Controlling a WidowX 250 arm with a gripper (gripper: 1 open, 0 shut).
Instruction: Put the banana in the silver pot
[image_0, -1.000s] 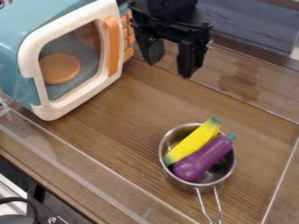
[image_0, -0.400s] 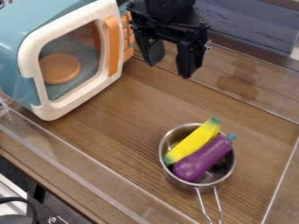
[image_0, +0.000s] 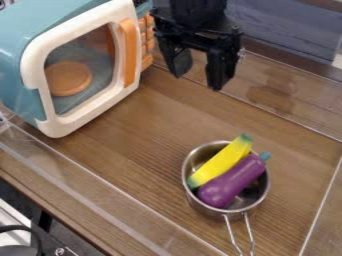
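Observation:
The yellow banana (image_0: 223, 160) with its green tip lies inside the silver pot (image_0: 201, 190) at the lower right of the wooden table, next to a purple eggplant (image_0: 235, 180) in the same pot. The pot's thin wire handle (image_0: 239, 238) points toward the bottom edge. My black gripper (image_0: 198, 69) hangs open at the top centre, well above and behind the pot, with nothing between its fingers.
A teal and cream toy microwave (image_0: 60, 62) stands at the left with its cream door closed and a round brown item inside. A clear raised rim (image_0: 80, 180) borders the table's front and left. Bare wood lies between the microwave and the pot.

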